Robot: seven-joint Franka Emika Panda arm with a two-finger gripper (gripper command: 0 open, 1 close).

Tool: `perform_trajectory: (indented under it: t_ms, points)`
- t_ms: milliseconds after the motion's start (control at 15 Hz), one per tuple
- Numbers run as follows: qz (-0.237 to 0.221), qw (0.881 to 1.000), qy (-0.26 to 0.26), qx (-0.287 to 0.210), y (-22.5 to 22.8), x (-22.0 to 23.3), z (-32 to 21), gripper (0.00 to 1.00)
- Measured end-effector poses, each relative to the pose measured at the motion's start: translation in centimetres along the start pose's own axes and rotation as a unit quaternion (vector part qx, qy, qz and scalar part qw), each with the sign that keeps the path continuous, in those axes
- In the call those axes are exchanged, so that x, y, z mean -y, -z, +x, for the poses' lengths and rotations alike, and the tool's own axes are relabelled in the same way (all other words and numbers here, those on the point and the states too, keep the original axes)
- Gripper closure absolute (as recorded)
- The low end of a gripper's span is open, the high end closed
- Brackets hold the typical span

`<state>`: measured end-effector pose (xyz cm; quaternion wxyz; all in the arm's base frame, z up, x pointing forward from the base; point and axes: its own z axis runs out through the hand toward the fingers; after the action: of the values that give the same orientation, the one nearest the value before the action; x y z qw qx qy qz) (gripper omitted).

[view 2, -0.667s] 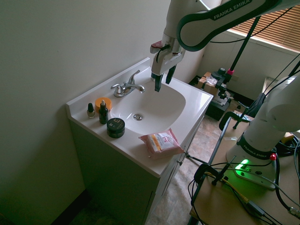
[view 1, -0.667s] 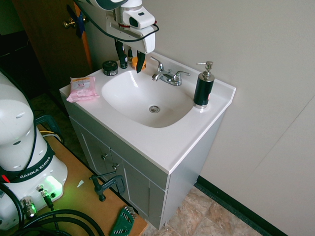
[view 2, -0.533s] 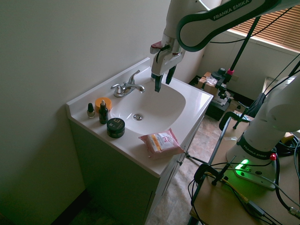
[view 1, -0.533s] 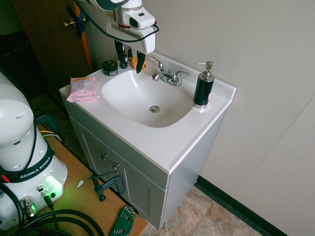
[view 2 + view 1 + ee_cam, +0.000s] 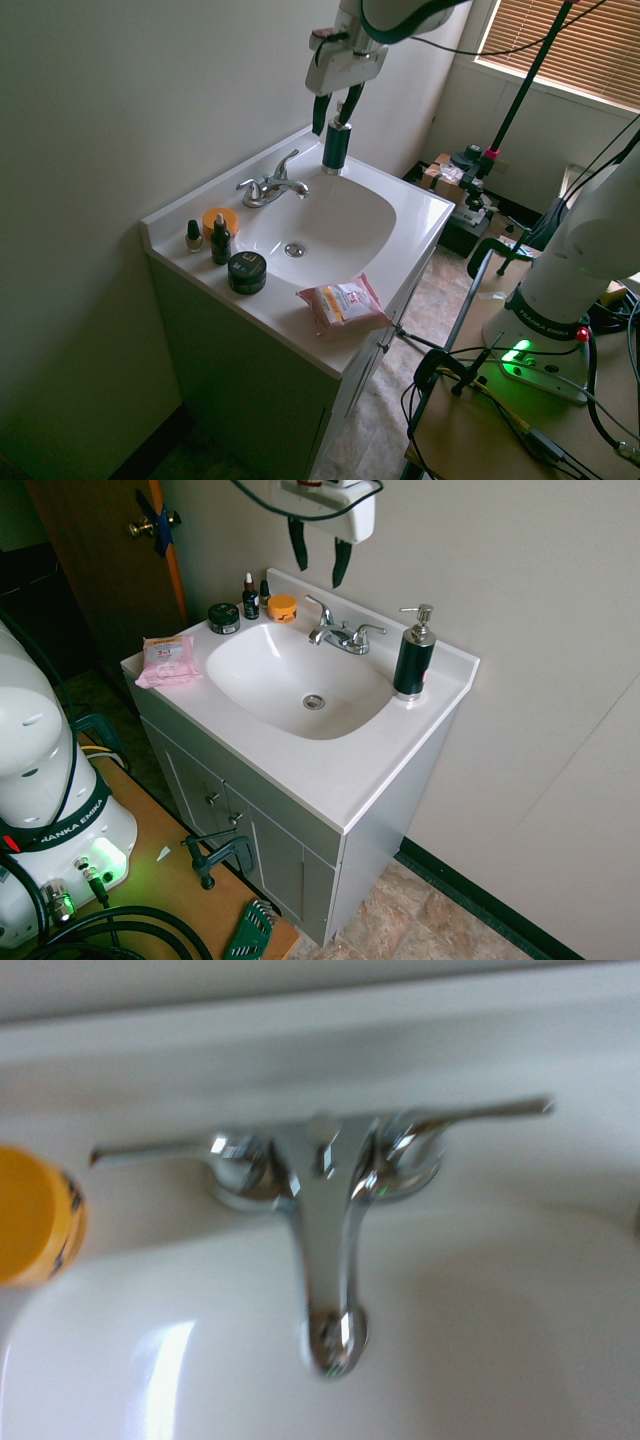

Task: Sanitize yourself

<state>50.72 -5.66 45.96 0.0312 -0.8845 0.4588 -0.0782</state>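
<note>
The task's "yourself" is my own white arm, whose gripper (image 5: 320,558) hangs high over the back of the vanity, above the chrome faucet (image 5: 340,635). Its two black fingers are open with nothing between them. In the second exterior view the gripper (image 5: 335,112) shows just above and in front of the black pump bottle (image 5: 335,148). That silver-topped pump bottle (image 5: 413,660) stands on the counter's back right corner, right of the faucet and apart from the gripper. The wrist view looks straight down on the faucet (image 5: 325,1240).
The white sink basin (image 5: 250,695) fills the countertop. Along the back left stand an orange jar (image 5: 282,607), a dropper bottle (image 5: 250,598) and a black jar (image 5: 224,618). A pink wipes pack (image 5: 166,660) lies at the left front corner.
The gripper has risen well above the counter and shifted from over the sink basin toward the faucet. Its fingers stayed open. Nothing on the counter moved.
</note>
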Motion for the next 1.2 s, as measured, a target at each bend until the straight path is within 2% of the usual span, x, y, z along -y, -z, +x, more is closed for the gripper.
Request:
perform_trajectory:
  t_ms: [200, 400, 1200]
  points:
    - [0.001, 1.000, -0.027, -0.005, 0.8, 1.0, 5.4, 1.00]
    - [-0.002, 0.999, -0.046, -0.008, 1.0, 1.0, 8.6, 1.00]
    - [-0.024, 0.995, -0.093, -0.010, -1.9, -3.2, 15.0, 1.00]
